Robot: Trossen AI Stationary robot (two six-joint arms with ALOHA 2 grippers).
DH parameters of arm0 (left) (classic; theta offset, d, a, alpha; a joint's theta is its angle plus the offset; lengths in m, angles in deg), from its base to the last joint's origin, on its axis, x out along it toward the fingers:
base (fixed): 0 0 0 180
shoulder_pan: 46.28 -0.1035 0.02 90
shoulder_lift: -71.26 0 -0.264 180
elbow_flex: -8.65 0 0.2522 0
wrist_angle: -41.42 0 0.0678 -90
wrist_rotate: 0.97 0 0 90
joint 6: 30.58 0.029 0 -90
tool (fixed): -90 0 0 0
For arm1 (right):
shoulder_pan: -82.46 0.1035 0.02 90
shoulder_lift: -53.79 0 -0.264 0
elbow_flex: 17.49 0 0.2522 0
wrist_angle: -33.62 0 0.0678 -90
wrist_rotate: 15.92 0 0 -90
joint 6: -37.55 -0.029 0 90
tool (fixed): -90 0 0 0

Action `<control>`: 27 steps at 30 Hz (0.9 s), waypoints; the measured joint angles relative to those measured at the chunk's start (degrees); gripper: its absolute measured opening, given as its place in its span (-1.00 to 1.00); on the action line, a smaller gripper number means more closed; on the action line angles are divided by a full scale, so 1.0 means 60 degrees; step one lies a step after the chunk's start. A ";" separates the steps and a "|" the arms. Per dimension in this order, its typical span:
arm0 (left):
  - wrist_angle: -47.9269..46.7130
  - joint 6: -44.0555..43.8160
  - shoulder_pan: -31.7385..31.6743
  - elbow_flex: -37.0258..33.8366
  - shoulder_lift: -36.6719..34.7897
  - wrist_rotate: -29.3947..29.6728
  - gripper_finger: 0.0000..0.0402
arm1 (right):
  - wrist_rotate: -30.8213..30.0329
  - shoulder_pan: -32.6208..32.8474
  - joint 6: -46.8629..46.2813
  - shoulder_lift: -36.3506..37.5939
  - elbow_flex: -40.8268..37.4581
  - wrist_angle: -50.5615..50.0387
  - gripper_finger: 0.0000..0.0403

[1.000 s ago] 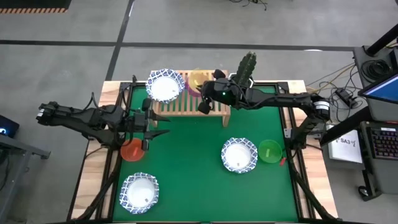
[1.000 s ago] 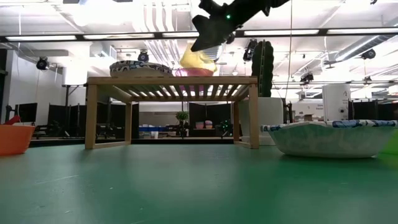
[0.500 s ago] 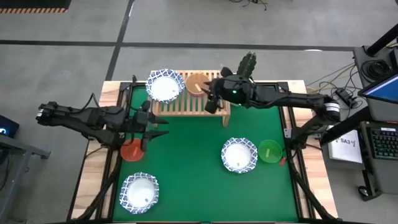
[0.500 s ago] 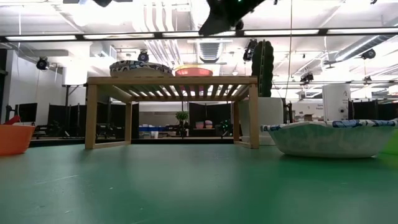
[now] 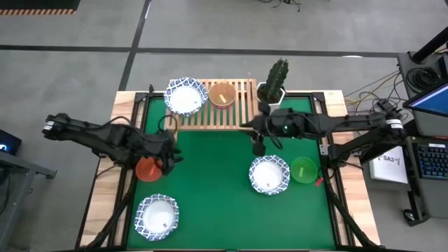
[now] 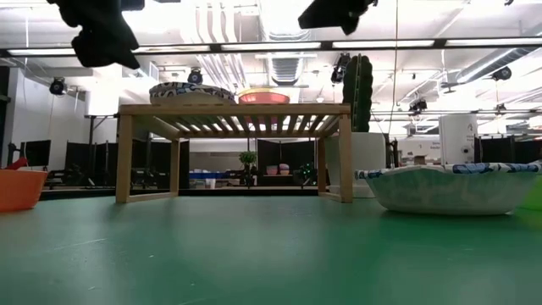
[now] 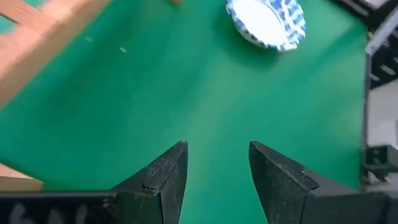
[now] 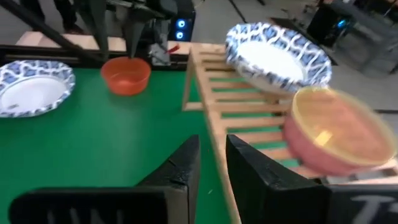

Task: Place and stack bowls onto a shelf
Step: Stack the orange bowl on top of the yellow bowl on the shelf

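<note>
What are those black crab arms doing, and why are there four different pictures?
Those are two robot arms, and each ends in a gripper with two fingers. One picture looks down from above, one looks across the table, and two come from cameras on the arms' wrists. The left gripper hovers by an orange-red bowl. The right gripper hangs above the green table, in front of the wooden shelf. The left gripper is part open, the right one is nearly shut, and both hold nothing. On the shelf sit a blue-and-white bowl and a yellow bowl inside a pinkish one. Two more blue-and-white bowls and a green bowl wait on the table. A cactus stands behind.
</note>
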 joint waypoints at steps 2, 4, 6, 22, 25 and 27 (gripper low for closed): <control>-0.0005 0.0103 0.0004 0.0000 0.0127 -0.0230 -0.23 | 0.0003 0.0139 -0.0207 0.0190 -0.0354 0.0009 -0.69; -0.0032 0.0150 0.0010 0.0000 0.0261 -0.0382 -0.23 | 0.0003 0.0265 -0.0396 0.0306 -0.0705 0.0067 -0.70; -0.0083 0.0158 0.0010 0.0000 0.0382 -0.0415 -0.23 | 0.0007 0.0357 -0.0542 0.0420 -0.1079 0.0078 -0.71; -0.0003 0.0400 0.0074 -0.0230 0.1301 -0.0397 -0.23 | 0.0009 0.0903 -0.1751 0.0646 -0.2984 0.0428 -0.71; -0.0030 0.0412 0.0143 -0.0229 0.1424 -0.0570 -0.23 | 0.0003 0.0900 -0.1720 0.0683 -0.3000 0.0504 -0.71; -0.0238 0.0290 0.0147 -0.0229 0.1450 -0.0766 -0.23 | 0.0002 0.0900 -0.1612 0.0693 -0.3000 0.0517 -0.71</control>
